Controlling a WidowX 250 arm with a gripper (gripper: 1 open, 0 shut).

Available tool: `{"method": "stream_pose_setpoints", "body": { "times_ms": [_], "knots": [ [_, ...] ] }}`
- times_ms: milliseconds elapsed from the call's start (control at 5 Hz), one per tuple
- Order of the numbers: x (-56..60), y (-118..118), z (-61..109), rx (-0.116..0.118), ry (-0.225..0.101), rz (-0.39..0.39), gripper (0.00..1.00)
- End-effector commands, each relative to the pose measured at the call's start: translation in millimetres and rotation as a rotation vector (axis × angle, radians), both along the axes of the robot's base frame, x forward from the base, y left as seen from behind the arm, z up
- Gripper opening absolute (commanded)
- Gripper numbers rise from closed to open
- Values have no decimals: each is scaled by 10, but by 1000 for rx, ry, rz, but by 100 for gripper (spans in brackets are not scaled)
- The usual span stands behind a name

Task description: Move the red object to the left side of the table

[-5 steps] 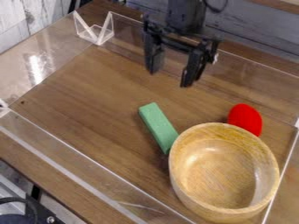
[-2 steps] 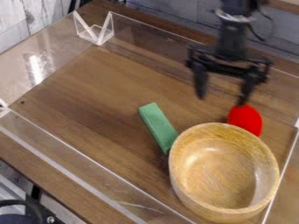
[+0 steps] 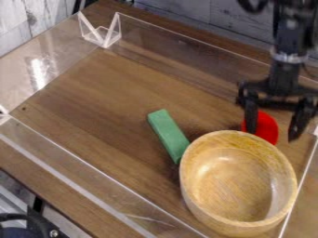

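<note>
The red object is a small round toy fruit on the brown table, at the far right just behind the wooden bowl's rim. My gripper points straight down over it with its jaws open, one dark finger left of the fruit and the other at its right. The fingers straddle the fruit; whether they touch it I cannot tell.
A large wooden bowl fills the near right corner. A green rectangular block lies just left of the bowl. Low clear acrylic walls border the table, with a clear bracket at the far left corner.
The gripper has travelled from the back middle of the table to the right and down, ending low around the red fruit. The fruit, block and bowl have stayed put.
</note>
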State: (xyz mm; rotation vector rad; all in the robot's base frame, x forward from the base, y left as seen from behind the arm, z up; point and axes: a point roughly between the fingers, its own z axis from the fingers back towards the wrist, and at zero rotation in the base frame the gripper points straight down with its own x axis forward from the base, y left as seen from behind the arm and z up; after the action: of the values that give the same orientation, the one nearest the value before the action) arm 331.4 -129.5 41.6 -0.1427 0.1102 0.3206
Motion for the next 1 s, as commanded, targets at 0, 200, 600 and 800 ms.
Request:
{"method": "stream_pose_setpoints", "body": {
  "times_ms": [0, 200, 600, 800],
  "knots": [
    [212, -62, 21, -29, -76, 50, 100],
    [304, -37, -110, -39, -89, 119, 100],
    [380, -18, -167, -41, -94, 166, 100],
    [380, -21, -137, -40, -93, 179, 100]
  ]
}}
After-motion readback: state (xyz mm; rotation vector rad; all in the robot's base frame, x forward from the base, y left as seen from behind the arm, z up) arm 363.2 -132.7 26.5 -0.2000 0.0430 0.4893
